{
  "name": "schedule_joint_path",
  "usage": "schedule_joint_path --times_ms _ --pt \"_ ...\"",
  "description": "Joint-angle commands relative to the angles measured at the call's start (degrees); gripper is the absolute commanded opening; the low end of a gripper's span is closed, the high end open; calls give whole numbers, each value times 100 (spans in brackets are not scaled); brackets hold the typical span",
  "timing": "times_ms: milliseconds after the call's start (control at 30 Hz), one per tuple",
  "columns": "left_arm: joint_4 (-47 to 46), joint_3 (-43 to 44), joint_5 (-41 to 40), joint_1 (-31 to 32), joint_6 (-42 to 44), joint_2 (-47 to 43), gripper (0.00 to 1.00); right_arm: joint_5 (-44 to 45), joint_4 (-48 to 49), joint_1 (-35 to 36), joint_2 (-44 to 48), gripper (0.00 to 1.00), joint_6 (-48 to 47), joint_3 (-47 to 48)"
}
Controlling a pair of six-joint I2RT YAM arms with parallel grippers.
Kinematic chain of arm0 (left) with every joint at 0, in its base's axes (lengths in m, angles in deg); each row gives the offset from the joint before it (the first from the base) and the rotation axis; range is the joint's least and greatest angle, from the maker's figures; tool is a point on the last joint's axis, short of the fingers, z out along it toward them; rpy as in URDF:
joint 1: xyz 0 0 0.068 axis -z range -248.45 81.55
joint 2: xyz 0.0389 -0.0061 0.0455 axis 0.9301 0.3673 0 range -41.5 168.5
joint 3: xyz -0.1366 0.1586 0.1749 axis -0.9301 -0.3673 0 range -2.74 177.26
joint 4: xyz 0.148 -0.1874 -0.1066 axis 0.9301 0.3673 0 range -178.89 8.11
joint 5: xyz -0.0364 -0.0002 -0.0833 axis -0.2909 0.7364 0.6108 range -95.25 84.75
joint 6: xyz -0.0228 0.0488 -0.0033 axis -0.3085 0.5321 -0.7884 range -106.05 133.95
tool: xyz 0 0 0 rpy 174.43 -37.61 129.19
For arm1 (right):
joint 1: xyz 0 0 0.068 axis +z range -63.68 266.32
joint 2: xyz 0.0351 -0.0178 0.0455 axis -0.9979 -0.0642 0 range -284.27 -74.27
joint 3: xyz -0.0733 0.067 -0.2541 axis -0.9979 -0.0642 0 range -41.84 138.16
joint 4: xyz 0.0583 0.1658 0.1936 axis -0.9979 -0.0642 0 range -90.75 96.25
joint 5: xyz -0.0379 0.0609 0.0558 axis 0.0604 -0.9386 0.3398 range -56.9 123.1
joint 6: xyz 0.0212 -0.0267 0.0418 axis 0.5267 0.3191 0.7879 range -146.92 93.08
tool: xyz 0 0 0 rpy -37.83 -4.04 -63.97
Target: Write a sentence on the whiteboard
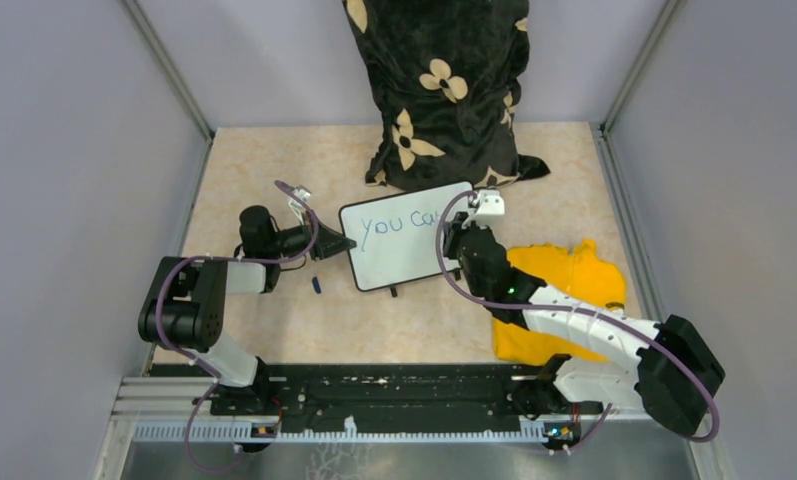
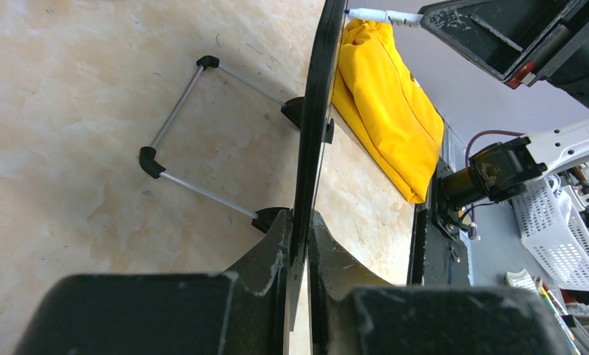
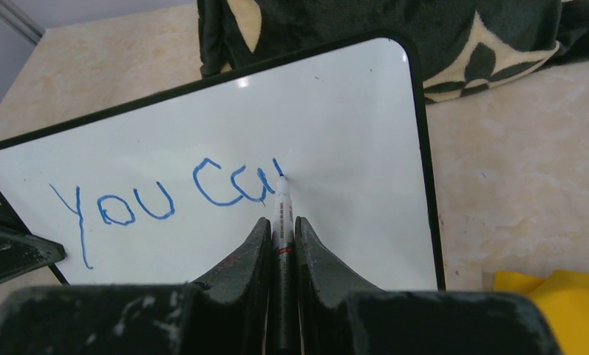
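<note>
Your right jaws are clamped on a marker (image 3: pixel 281 207), its tip touching the whiteboard (image 3: pixel 350 126) at the end of the sentence (image 3: pixel 154 203), which reads only "You ca" in blue. Your left jaws are clamped on the board's left rim. The board stands propped in the middle of the surface (image 1: pixel 274 170), in front of a black floral cushion (image 1: pixel 444 100), with a yellow cloth (image 1: pixel 564 275) just to its right.

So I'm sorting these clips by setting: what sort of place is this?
Probably a robotics lab cell: a marble-look table boxed in by plain grey panels, a mounting rail at its edge, and a white basket beyond.
</note>
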Motion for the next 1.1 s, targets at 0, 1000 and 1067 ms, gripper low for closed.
schedule_joint_path --times_ms 0,1000,1067 --pt "399 32 -168 95 151 31 6 -23 25 -55 183 0 152 -119" --pt "490 49 -175 123 212 13 9 59 156 -89 -108 0 -177 520" --pt "489 54 -179 123 221 11 9 63 162 -115 -118 0 -184 540"
